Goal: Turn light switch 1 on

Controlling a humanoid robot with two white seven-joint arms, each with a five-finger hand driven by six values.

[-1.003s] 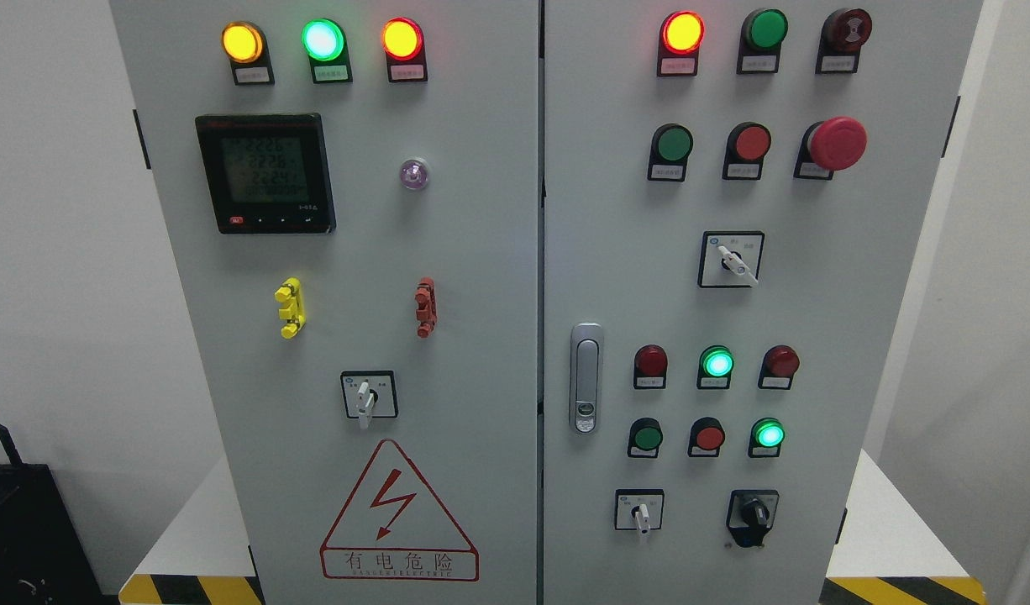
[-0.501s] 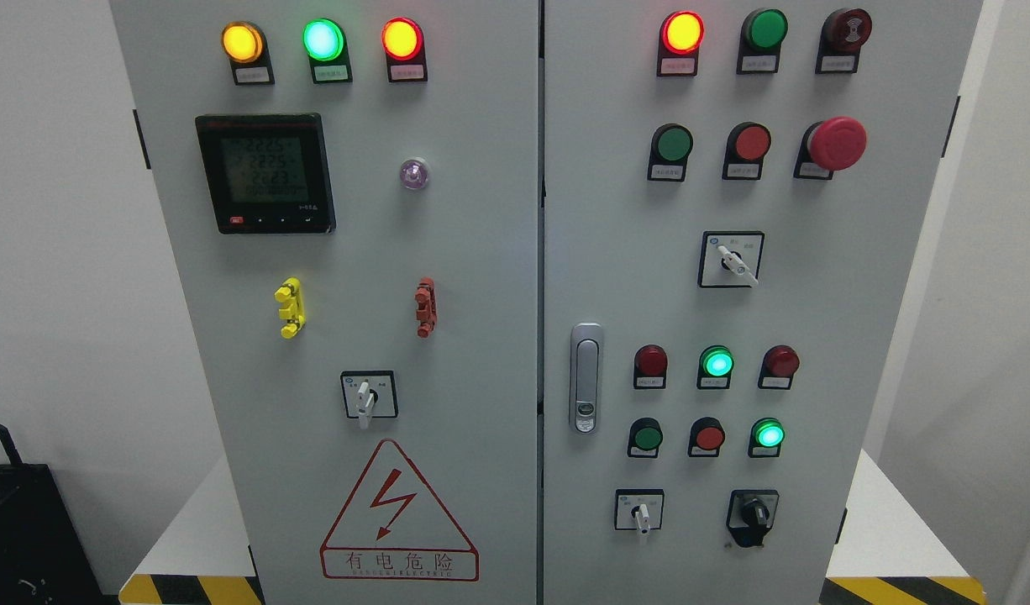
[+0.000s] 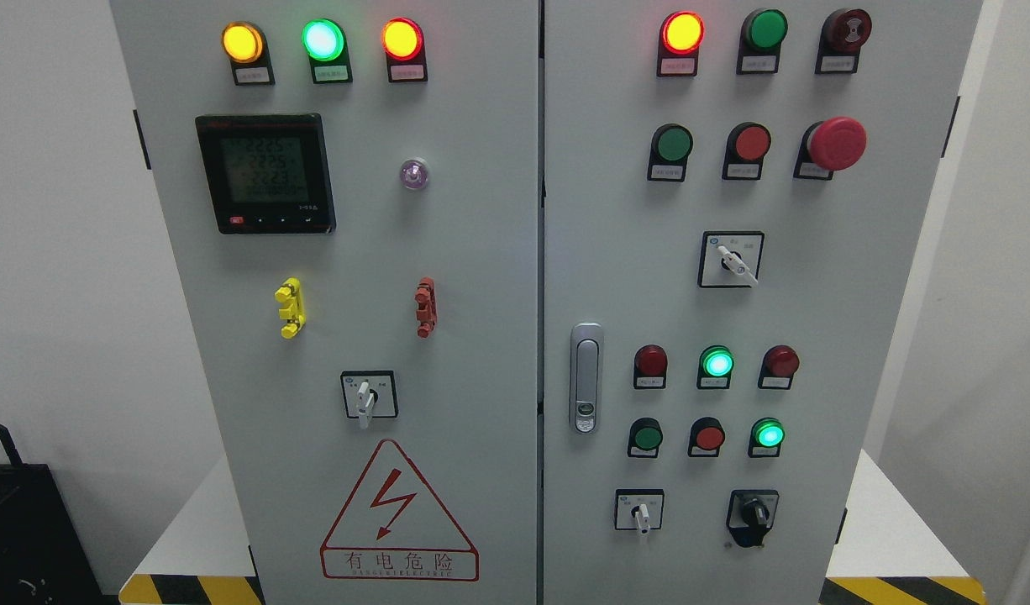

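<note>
A grey control cabinet (image 3: 481, 252) fills the view, indicator lamps glowing; which control is light switch 1 cannot be told. Neither robot hand appears, so their state cannot be told.

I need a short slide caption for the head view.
Two-door grey electrical cabinet with lit indicator lamps, rotary switches; no robot hand visible.

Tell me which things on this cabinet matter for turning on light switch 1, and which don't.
Job: left-door selector, upper right selector, lower right selector; labels too small to say which is switch 1.
Bystanders: meter, emergency stop, door handle, warning sign.
</note>
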